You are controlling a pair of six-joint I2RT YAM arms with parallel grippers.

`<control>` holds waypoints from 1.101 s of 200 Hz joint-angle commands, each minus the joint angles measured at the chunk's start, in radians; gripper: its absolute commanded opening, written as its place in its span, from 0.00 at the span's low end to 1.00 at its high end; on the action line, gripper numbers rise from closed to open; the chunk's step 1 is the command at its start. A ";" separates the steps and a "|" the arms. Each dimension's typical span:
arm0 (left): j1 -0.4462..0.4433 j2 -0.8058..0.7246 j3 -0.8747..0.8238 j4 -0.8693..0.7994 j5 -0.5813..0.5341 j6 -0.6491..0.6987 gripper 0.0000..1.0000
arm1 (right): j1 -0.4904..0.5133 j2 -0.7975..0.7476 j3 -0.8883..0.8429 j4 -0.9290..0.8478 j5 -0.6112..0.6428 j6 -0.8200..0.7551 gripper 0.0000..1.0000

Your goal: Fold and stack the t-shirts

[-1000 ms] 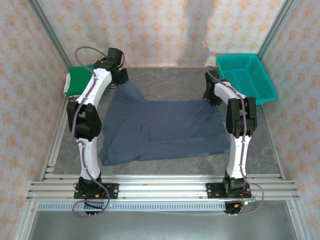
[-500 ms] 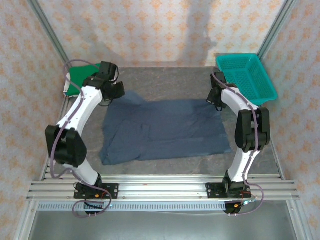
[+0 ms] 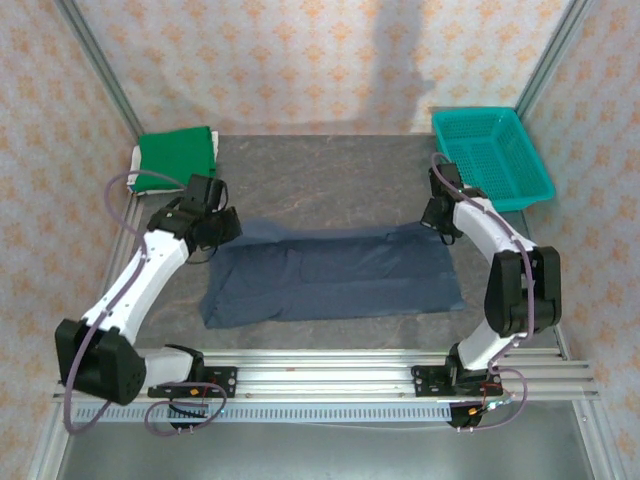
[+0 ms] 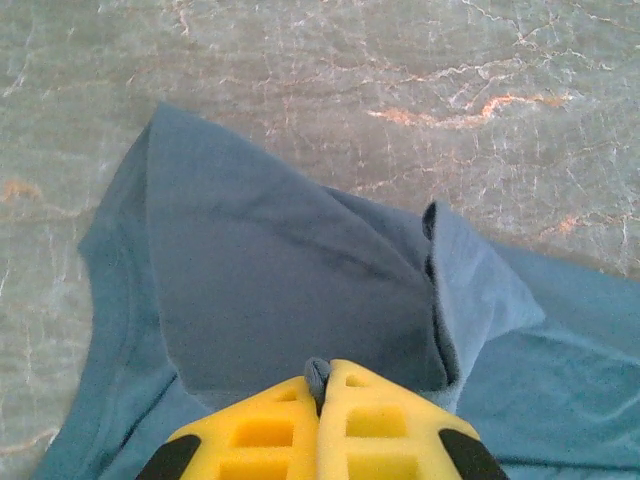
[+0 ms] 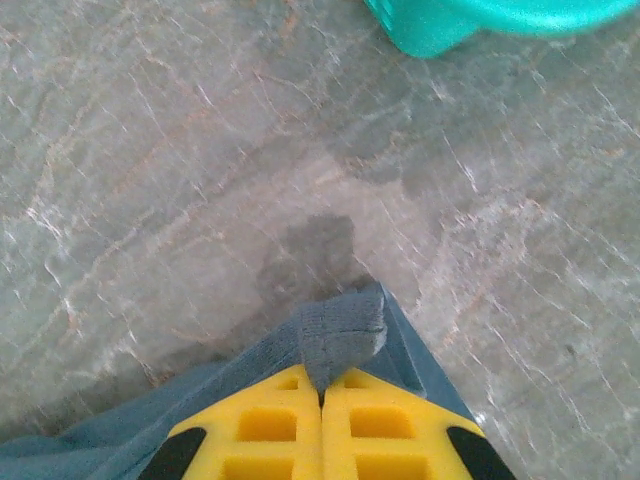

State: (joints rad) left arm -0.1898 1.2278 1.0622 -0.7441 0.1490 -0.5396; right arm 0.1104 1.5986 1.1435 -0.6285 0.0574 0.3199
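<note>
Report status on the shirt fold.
Left jaws, right jaws shut on slate-blue cloth t-shirt, far corners. Far edge raised, rest on table. Teal plastic mesh basket, green folded t-shirt stand apart.

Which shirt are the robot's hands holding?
The blue t-shirt, pinched by the left gripper and right gripper. The green t-shirt lies folded in the far-left corner, untouched.

— Which colours do you see on the cloth?
— The slate-blue t-shirt [image 3: 330,275] is dusty and plain. My fingers [image 4: 260,435] are bright yellow, black at the corners.
— Elsewhere?
— Far left, a green t-shirt [image 3: 178,155], bright. Far right, a teal mesh basket [image 3: 495,150]. The table [image 3: 330,180] is grey, veined with white and orange; the walls [image 3: 300,60] cream with orange flowers.
</note>
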 commanded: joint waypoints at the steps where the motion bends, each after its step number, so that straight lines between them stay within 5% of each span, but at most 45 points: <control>1: -0.010 -0.067 -0.077 -0.023 -0.040 -0.076 0.00 | 0.003 -0.062 -0.049 -0.059 0.042 0.002 0.00; 72: -0.073 -0.182 -0.311 -0.018 -0.089 -0.229 0.00 | 0.002 -0.168 -0.241 -0.064 0.023 0.077 0.00; 121: -0.126 -0.189 -0.392 0.002 -0.100 -0.314 0.04 | -0.006 -0.162 -0.313 -0.083 0.039 0.125 0.12; 139: -0.138 -0.207 -0.421 -0.001 -0.101 -0.349 0.16 | -0.007 -0.176 -0.326 -0.090 0.040 0.141 0.36; 159: -0.154 -0.253 -0.421 -0.033 -0.131 -0.378 0.42 | -0.006 -0.204 -0.325 -0.120 0.033 0.153 0.60; 194: -0.178 -0.402 -0.318 -0.091 -0.266 -0.370 0.71 | -0.007 -0.354 -0.304 -0.143 -0.006 0.089 0.85; 220: -0.178 -0.348 -0.234 -0.013 -0.180 -0.228 0.79 | -0.006 -0.500 -0.301 -0.060 -0.215 -0.036 1.00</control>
State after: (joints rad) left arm -0.3622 0.8326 0.7460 -0.7952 -0.0280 -0.8757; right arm 0.1081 1.2179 0.8257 -0.7296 0.0048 0.3939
